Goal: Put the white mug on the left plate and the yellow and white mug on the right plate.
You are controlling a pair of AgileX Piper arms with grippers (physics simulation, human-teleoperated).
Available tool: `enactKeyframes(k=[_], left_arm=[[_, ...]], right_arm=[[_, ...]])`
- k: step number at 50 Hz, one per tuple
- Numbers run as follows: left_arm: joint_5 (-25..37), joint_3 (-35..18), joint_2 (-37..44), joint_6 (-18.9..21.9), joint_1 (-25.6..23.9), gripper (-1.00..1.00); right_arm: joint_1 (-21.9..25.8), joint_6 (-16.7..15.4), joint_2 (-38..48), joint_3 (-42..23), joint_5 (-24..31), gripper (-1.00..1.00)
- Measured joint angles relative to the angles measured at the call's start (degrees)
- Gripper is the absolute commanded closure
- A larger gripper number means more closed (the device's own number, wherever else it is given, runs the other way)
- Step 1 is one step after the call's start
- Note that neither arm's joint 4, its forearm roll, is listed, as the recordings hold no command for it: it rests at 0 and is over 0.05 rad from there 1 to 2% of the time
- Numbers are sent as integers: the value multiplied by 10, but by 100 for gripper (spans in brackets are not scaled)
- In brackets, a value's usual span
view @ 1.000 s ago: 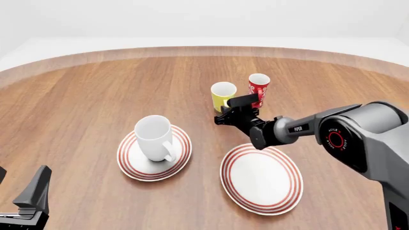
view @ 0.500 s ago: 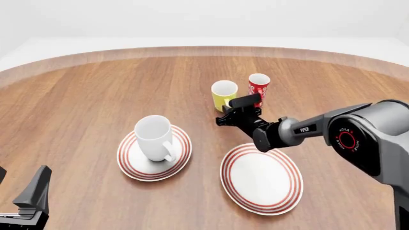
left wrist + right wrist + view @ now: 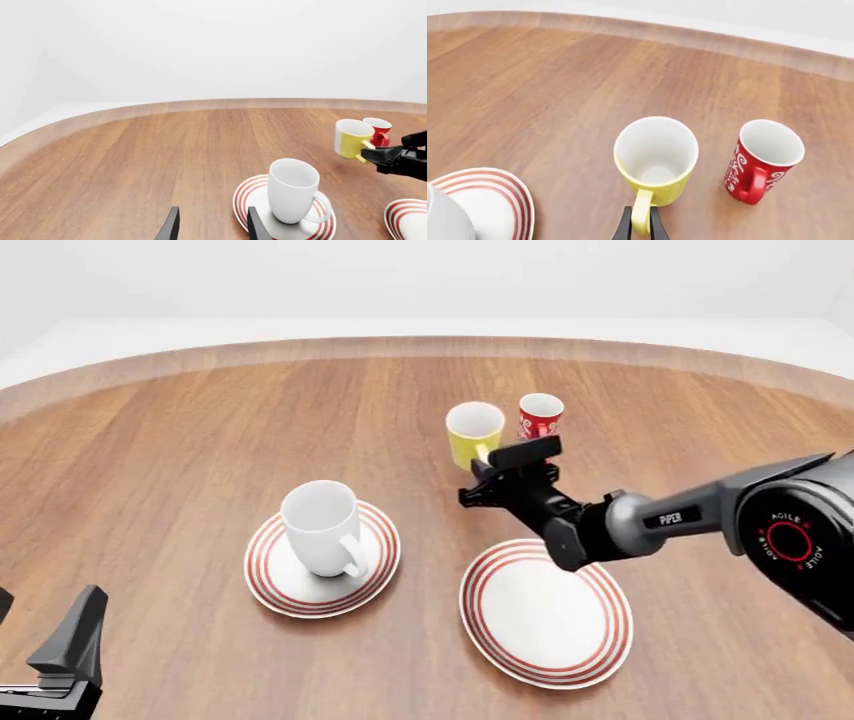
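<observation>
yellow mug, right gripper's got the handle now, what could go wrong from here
1. The right gripper pinches only the thin handle of the yellow and white mug, so the mug could swing or slip when carried.
2. The red cup stands right beside it; a sideways pull might knock it over.
3. The right plate lies clear of the arm's own forearm, but the mug could land on the rim. The white mug already sits on the left plate.

The right plate [image 3: 408, 219] is cut off at the left wrist view's edge, half hidden
</observation>
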Motion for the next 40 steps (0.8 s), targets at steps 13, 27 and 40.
enactKeyframes(k=[13, 27, 40], left_arm=[[0, 0, 0, 0, 0, -100], [0, 0, 0, 0, 0, -100], [0, 0, 0, 0, 0, -100]], right_arm=[[5, 5, -48, 60, -27, 100], [13, 24, -98, 120, -49, 100], [15, 33, -146, 178, -68, 100]])
